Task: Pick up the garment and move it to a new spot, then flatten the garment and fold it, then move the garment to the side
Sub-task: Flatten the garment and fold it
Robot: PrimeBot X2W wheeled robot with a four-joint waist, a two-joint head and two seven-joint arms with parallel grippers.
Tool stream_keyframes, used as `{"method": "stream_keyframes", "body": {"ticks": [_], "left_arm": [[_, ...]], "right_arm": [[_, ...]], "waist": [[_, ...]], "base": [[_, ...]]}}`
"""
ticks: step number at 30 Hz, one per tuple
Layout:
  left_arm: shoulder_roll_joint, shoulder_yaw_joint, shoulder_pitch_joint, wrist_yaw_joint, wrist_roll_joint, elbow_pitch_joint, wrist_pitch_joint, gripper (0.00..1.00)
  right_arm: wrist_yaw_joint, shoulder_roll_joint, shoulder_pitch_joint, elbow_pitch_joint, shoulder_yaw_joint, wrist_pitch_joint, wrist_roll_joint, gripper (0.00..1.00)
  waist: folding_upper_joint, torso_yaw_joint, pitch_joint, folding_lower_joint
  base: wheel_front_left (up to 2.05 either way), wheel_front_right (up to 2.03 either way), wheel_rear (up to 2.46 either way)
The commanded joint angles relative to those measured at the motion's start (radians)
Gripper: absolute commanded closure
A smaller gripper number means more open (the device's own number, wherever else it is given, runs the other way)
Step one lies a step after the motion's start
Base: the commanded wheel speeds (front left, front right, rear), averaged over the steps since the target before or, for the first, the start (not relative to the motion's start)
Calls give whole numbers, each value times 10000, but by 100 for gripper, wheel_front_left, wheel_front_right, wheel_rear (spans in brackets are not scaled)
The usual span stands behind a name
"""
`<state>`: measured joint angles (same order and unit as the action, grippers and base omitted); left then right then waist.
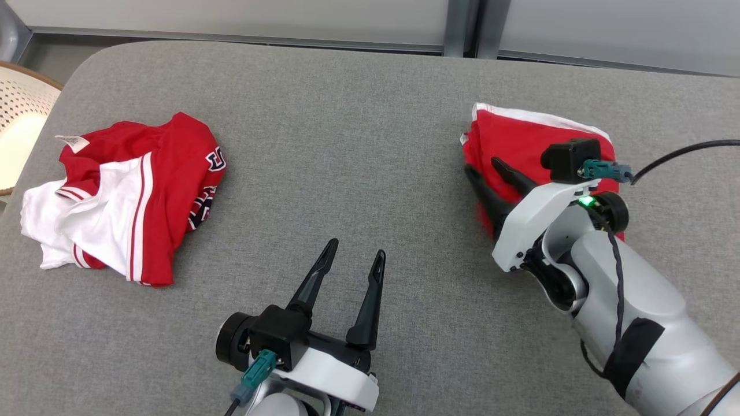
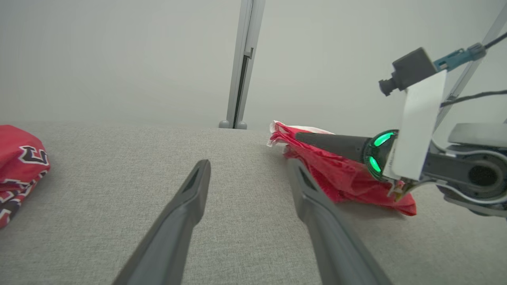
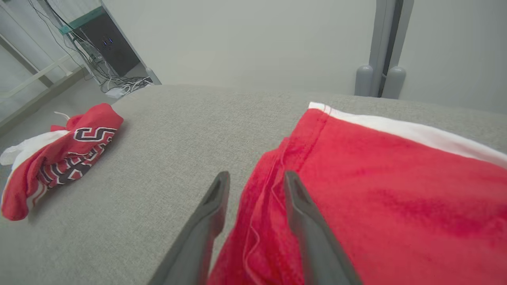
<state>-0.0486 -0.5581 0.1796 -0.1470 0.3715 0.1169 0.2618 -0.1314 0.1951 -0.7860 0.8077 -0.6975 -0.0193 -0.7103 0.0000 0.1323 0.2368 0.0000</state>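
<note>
The folded garment [image 1: 520,136] lies at the right of the table [image 1: 347,144], with the right gripper [image 1: 481,165] parted loosely astride its edge, evidently letting go, while the left gripper [image 1: 356,247] stands wide and empty.

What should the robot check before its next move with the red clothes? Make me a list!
1. Folded red garment lying on the grey table: ok.
2. Right jaws not clamped on it: ok, they stand parted around its edge.
3. Left jaws open and holding nothing: ok, they point over bare table.
4. Crumpled red-and-white garment flattened: not ok, it is bunched up.
5. Near side of the folded red garment tidy: cannot tell, the right arm covers it.
</note>
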Motion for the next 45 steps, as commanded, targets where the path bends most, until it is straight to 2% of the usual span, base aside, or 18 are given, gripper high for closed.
{"method": "stream_keyframes", "body": {"ticks": [1,3,6,10,15,21,25,32,45], "left_arm": [[-41,28,92,-31,59,39,47,0],[-38,68,45,-51,79,75,47,0],[-36,153,-17,-68,82,71,45,0],[-43,506,-285,-118,-32,-146,47,0],[-41,1385,-862,-192,-336,-572,45,0],[-39,2386,-1858,39,-804,-1118,45,0],[-39,2816,-2490,216,-1056,-1400,45,0],[-39,3134,-3200,402,-1506,-1533,45,0],[-39,3281,-3287,153,-1766,-1247,45,0]], "right_arm": [[15,-83,194,-191,8,89,-195,0],[15,-21,389,-681,38,374,-469,0],[18,491,773,-1362,30,1058,-473,0],[16,1088,1312,-1846,119,2162,119,0],[16,1449,2454,-2220,946,2844,1082,0],[15,566,4897,-4137,3777,2834,3139,0],[13,-101,6281,-5105,4794,2838,4315,0],[15,-793,7582,-6192,5345,2837,5359,0],[15,-979,7927,-6223,5222,2838,5607,0]], "waist": [[0,-46,-45,0],[0,-137,-143,0],[0,-320,-337,0],[0,-681,-663,0],[0,-1204,-1170,0],[0,-1698,-1824,0],[0,-1882,-2209,0],[0,-2057,-2593,0],[0,-2048,-2750,0]], "base": [[0,0,0],[0,0,0],[0,0,0],[0,0,0],[0,0,0],[0,0,0],[0,0,0],[0,0,0],[0,0,0]]}}
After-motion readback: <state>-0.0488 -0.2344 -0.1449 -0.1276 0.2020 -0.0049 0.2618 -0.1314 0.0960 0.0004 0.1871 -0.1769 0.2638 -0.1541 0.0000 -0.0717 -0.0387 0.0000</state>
